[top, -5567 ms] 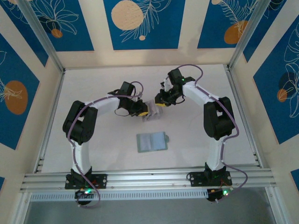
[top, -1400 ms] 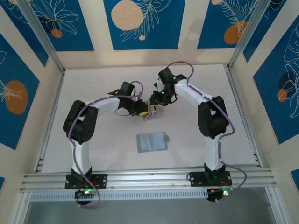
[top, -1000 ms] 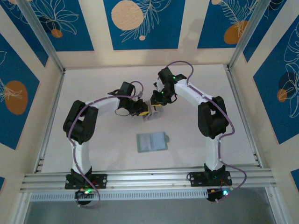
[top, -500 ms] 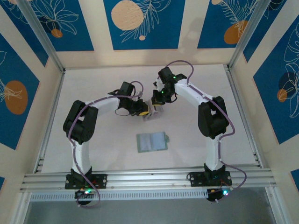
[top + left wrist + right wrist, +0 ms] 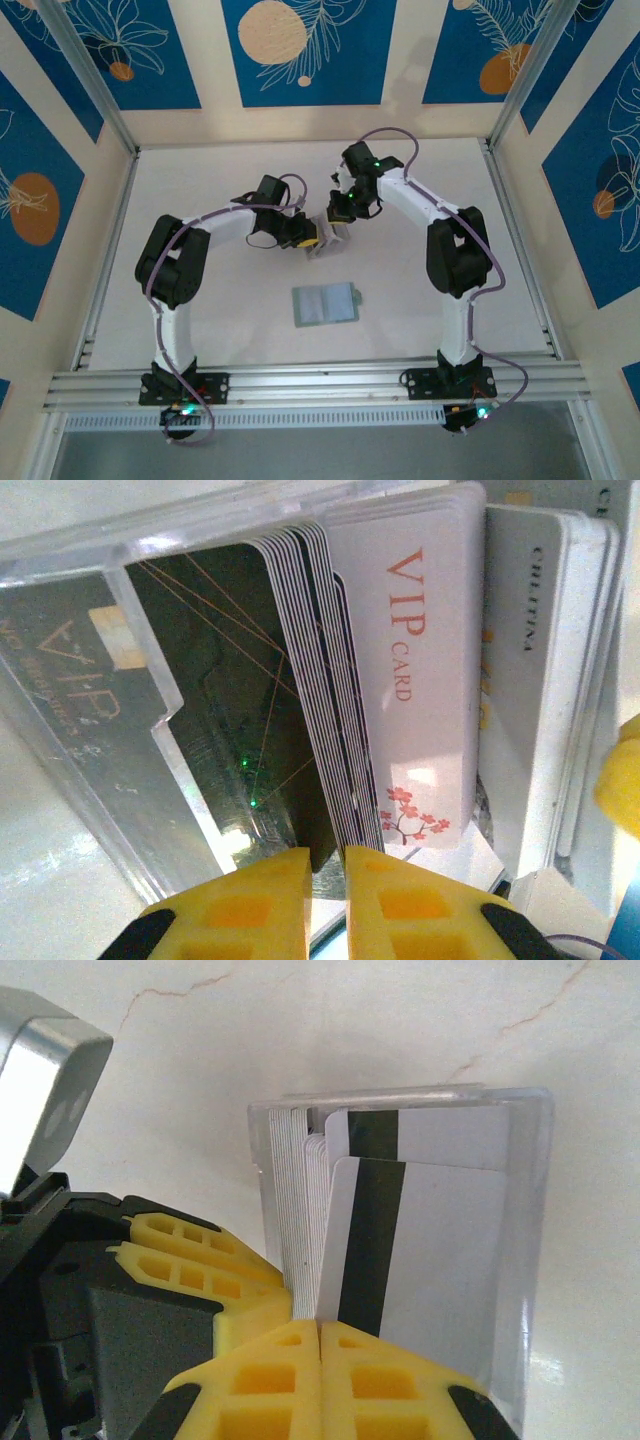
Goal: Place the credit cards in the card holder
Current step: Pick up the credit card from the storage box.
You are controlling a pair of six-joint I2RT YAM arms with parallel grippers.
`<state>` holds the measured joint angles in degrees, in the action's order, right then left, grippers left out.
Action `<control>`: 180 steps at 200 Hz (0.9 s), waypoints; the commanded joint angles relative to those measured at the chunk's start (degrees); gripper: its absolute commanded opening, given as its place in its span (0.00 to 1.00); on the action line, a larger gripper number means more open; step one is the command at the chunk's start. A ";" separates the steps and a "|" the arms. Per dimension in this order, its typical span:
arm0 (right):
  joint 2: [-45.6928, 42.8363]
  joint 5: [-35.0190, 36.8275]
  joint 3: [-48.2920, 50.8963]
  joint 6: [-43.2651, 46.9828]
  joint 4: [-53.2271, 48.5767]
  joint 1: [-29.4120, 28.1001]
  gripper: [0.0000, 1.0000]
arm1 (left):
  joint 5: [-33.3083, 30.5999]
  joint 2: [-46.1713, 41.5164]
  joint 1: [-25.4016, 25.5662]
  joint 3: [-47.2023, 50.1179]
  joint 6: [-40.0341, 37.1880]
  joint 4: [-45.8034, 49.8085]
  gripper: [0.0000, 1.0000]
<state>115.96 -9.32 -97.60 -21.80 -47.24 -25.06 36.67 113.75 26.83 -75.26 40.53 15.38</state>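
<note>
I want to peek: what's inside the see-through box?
The see-through box holds a stack of cards; the right claw pinches a black-striped card. Inner cards' faces are covered.

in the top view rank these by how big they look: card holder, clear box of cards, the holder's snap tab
1. card holder
2. clear box of cards, partly hidden, so less sure
3. snap tab

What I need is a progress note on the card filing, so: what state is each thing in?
wallet: lying open and flat
clear box: held by the left gripper
cards: standing packed in the clear box
striped card: pinched, partly inside the clear box
left gripper: shut on the clear box
right gripper: shut on the striped card
</note>
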 commanded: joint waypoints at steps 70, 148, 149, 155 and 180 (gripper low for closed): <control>-3.36 1.32 2.31 1.01 -2.61 2.85 0.00 | -0.73 2.11 -0.31 1.34 -0.28 0.41 0.15; -5.82 1.32 3.12 0.52 -2.32 4.04 0.00 | -0.63 1.99 -0.39 1.21 -0.28 0.49 0.15; -5.87 1.28 3.12 0.53 -2.28 4.05 0.00 | -0.59 1.99 -0.38 1.23 -0.28 0.47 0.15; -5.93 1.19 3.13 0.49 -2.33 4.04 0.00 | -0.62 1.99 -0.37 1.24 -0.28 0.53 0.15; -6.43 1.29 3.06 0.34 -2.40 4.05 0.00 | -0.58 1.64 -0.37 1.32 -0.28 0.69 0.15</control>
<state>112.16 -7.66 -95.09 -21.82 -47.90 -21.34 36.67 113.78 26.74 -75.26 40.51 15.38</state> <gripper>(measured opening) 0.065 0.150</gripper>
